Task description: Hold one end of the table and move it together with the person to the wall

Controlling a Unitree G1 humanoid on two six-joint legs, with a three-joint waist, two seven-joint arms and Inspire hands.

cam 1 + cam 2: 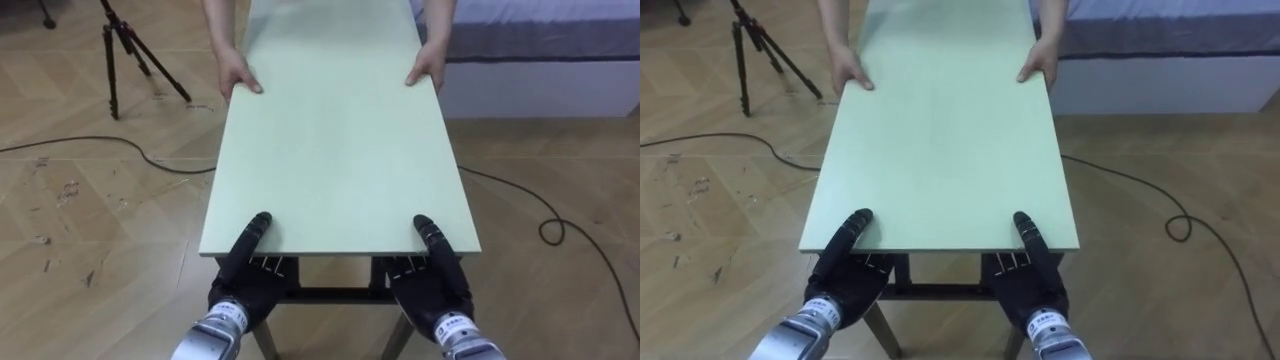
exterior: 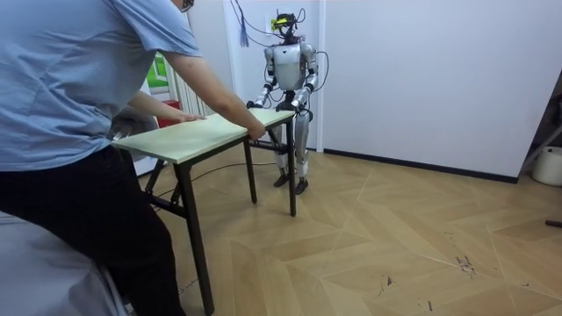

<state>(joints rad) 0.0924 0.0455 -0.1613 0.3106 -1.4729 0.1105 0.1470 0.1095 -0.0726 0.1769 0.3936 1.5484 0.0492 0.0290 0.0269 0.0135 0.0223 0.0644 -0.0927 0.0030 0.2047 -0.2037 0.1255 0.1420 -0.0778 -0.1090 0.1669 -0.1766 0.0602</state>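
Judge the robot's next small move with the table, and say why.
Probably lift its end gently, in step with the person. The left hand and right hand clasp the table's near edge, thumbs on top, fingers beneath; the person's hands hold the two long sides.

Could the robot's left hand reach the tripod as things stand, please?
Probably not: the left hand grips the near edge of the table, and the tripod stands well off, beside its far end.
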